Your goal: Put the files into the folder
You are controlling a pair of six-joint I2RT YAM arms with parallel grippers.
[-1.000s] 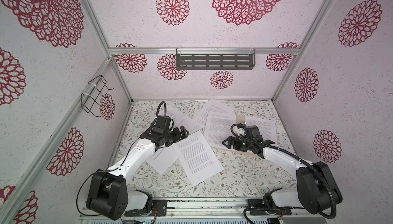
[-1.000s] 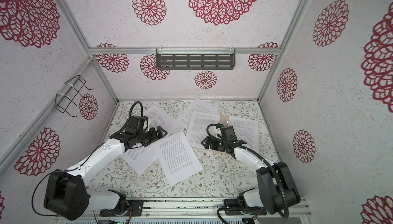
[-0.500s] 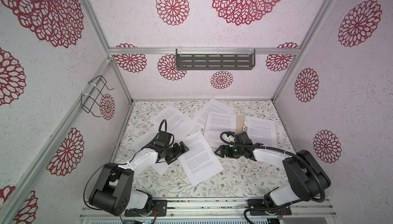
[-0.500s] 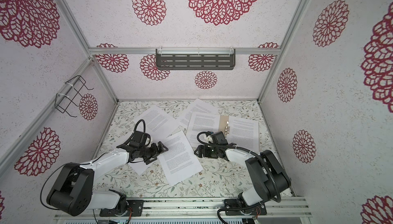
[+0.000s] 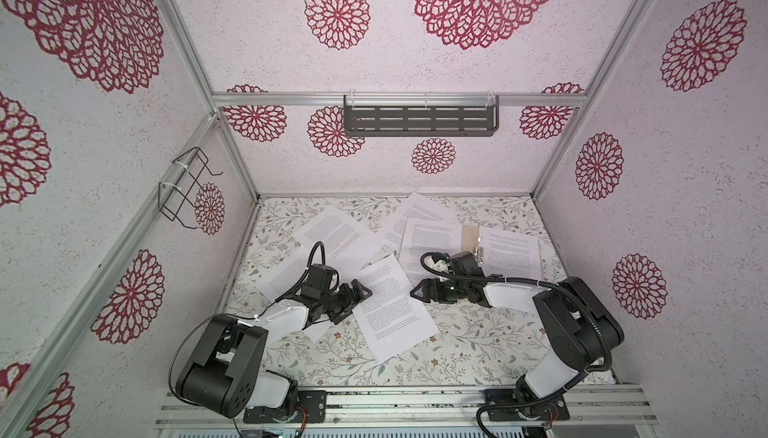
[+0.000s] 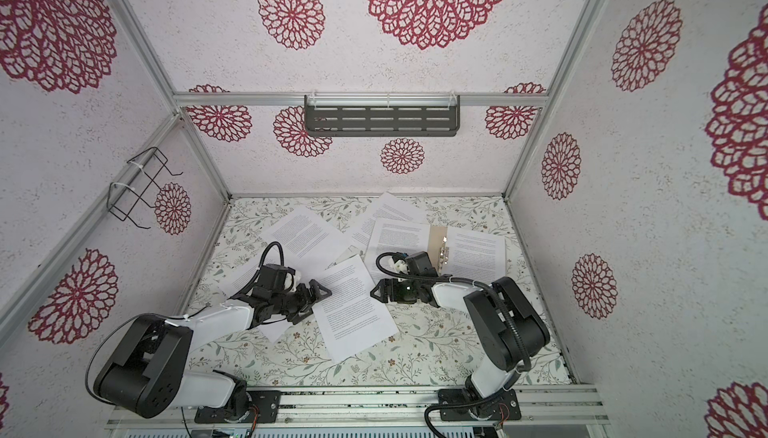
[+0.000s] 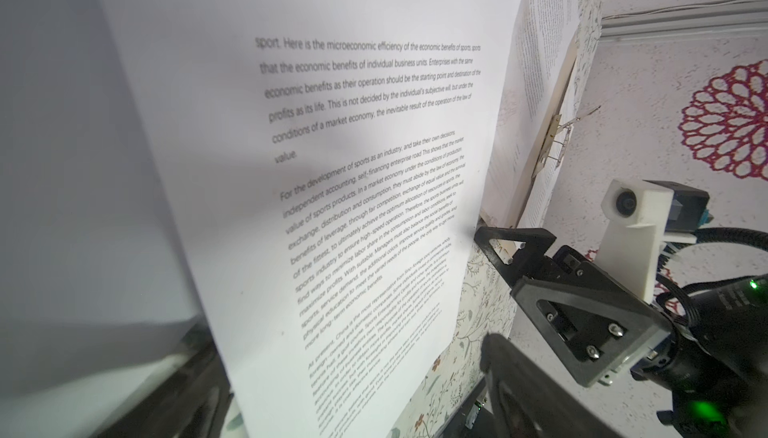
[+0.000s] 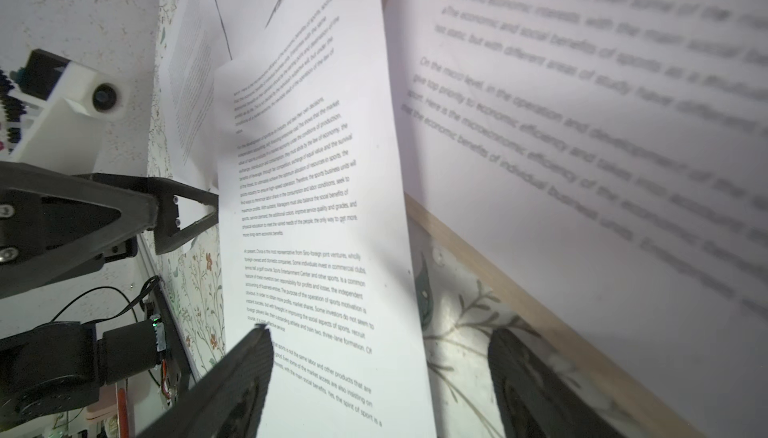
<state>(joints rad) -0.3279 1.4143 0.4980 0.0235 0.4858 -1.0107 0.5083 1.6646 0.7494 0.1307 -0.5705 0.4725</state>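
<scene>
The files are white printed sheets scattered over the floral table. One sheet lies in the middle between my two grippers. My left gripper is open at that sheet's left edge. My right gripper is open at its right edge, and the edge runs between the fingers. The tan folder lies open at the back right with its metal fastener showing. A sheet covers its left leaf and another sheet its right leaf. Its tan edge shows beside the right fingers.
More sheets lie at the back left, under the left arm and at the back. A wire rack hangs on the left wall and a dark shelf on the back wall. A metal rail borders the front.
Both arms have drawn back toward the front and dropped low. The grippers now face each other across the middle sheet. The sheets have not visibly shifted.
</scene>
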